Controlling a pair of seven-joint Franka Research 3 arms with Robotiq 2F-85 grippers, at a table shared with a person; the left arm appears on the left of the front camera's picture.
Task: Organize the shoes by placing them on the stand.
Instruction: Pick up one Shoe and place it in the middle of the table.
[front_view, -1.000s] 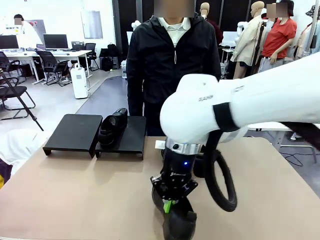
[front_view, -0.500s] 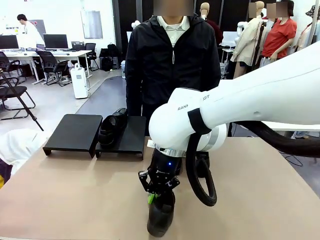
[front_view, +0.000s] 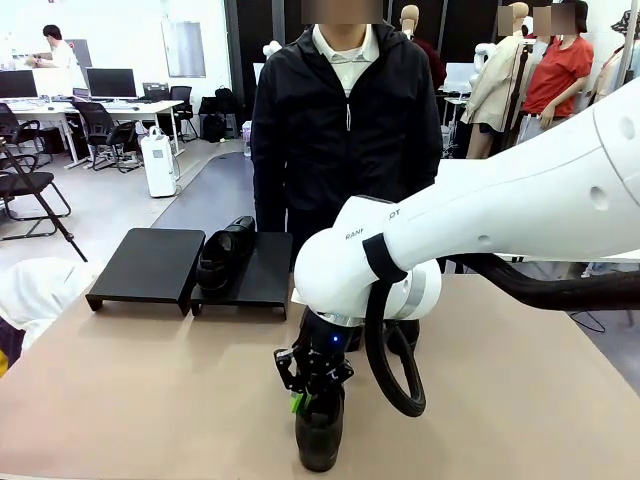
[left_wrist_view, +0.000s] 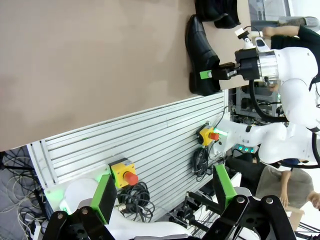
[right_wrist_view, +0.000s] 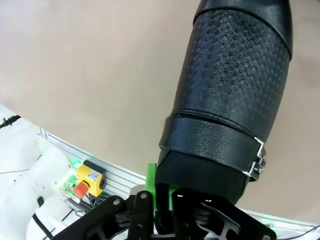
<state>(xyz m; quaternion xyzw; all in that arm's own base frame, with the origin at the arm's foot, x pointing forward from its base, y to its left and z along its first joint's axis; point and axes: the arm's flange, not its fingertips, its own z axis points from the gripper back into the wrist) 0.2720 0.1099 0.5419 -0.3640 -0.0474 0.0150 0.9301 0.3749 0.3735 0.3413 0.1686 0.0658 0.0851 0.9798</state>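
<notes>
A black leather shoe (front_view: 320, 437) rests on the brown table near its front edge, toe away from me. My right gripper (front_view: 306, 393) comes down on its heel, shut on the heel rim. In the right wrist view the green pads (right_wrist_view: 151, 182) pinch the collar of this strapped, textured shoe (right_wrist_view: 230, 90). The stand (front_view: 150, 262) is two low black platforms at the far left. Another shoe (front_view: 222, 255) sits on the right platform (front_view: 258, 278). My left gripper (left_wrist_view: 165, 195) hangs open off the table's edge, nothing between its fingers. From there I see the held shoe (left_wrist_view: 199, 47) and more black shoes (left_wrist_view: 215, 11) beyond.
A person in a black jacket (front_view: 345, 120) stands at the far side, just behind the stand. The right arm's black cable loop (front_view: 395, 360) hangs beside the shoe. The left platform is bare. An aluminium frame with yellow stop buttons (left_wrist_view: 125, 175) runs below the table edge.
The right arm has carried the shoe leftward along the table's front. The shoe on the stand and the person have not moved.
</notes>
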